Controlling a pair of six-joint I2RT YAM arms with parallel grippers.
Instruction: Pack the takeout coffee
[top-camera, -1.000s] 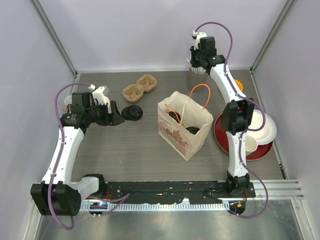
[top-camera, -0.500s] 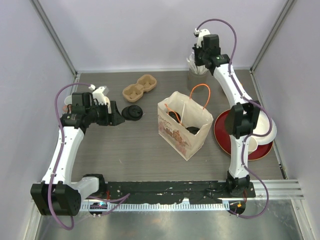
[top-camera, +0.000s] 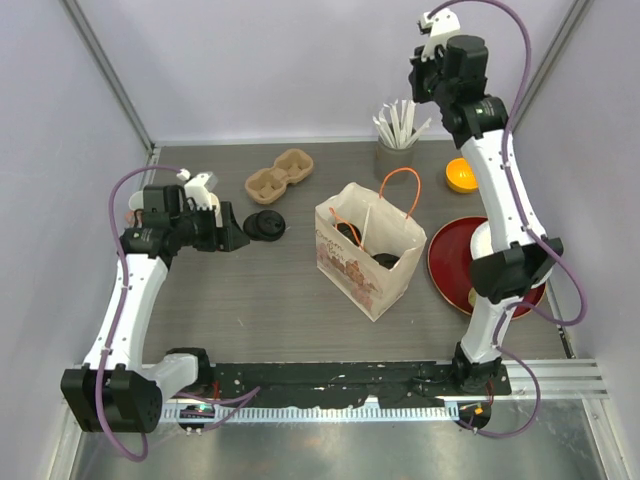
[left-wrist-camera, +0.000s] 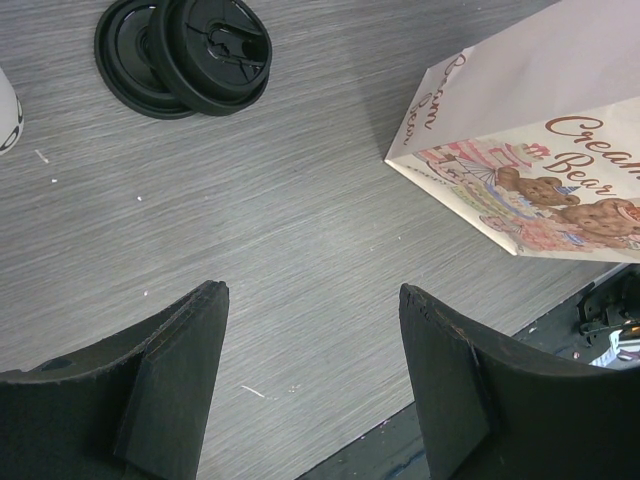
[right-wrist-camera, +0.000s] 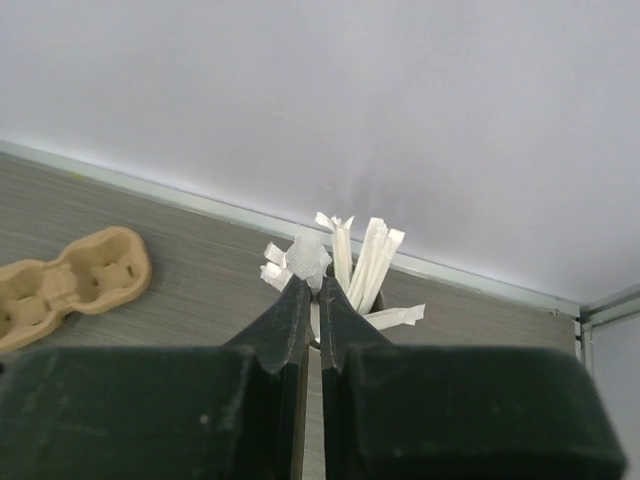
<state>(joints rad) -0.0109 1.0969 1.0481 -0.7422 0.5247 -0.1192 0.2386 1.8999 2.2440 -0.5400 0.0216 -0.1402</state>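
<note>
Left gripper (left-wrist-camera: 312, 295) is spread wide beside the black lids (left-wrist-camera: 185, 50). Right gripper (right-wrist-camera: 312, 285) is pinched shut above the straws (right-wrist-camera: 360, 265) — the takeout coffee can't be made out for sure, so its spot can't be told.

Grey wood-grain table (top-camera: 270, 310) enclosed by plain pale lilac walls (top-camera: 260, 60).

The paper bag (top-camera: 368, 250) stands mid-table (top-camera: 250, 300). Left of it lie two overlapping lids (top-camera: 266, 225), with the cup carrier (top-camera: 279, 176) behind them. Behind the bag stands a holder (top-camera: 392, 160) with straws (top-camera: 400, 120) in it. A plate (top-camera: 450, 270) lies just right of the bag.
</note>
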